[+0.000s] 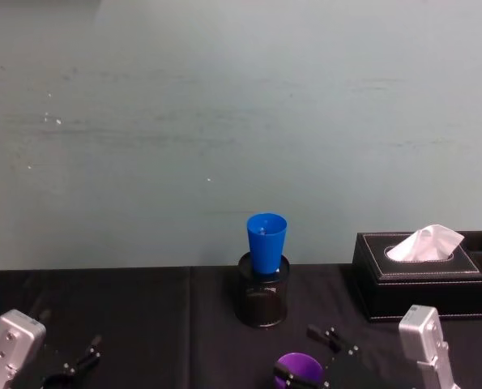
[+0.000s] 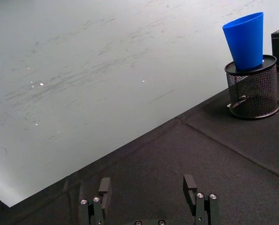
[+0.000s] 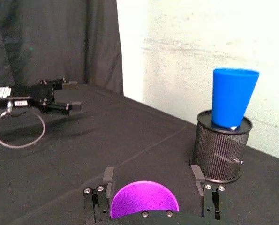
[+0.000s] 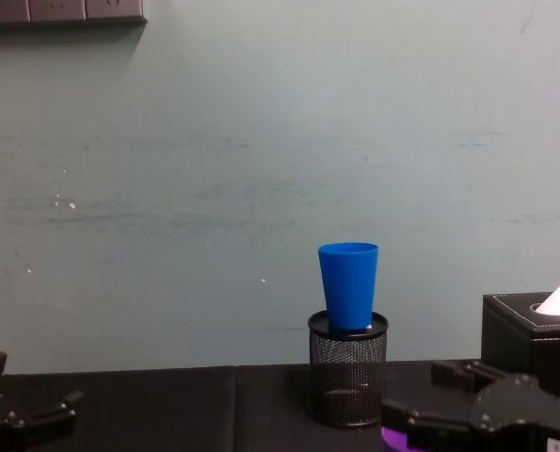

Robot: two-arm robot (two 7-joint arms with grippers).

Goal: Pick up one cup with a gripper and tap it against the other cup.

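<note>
Because the blue cup (image 1: 266, 241) only sits loosely on the flat top of the black mesh pen holder (image 1: 262, 301), raised above the surface (image 1: 143, 324) and slightly tilted, a tap that lands too hard or too high could, I judge, knock it off or tip the whole holder over. My right gripper (image 3: 153, 185) has its fingers set on either side of the purple cup (image 3: 144, 199), close against its wall, low at the near edge of the surface and just in front of the holder; I cannot tell whether the cup is lifted clear of the cloth. If my hold is shallow, the smooth tapered plastic could slip or twist between the fingers at the moment of contact. Swinging wide to the right might also brush the tissue box (image 1: 423, 271), which stands near the holder. My left gripper (image 2: 148, 190) rests well apart on the left, fingers spread and holding nothing.

By my count: two cups, one blue and one purple; one mesh holder; one tissue box; two grippers
</note>
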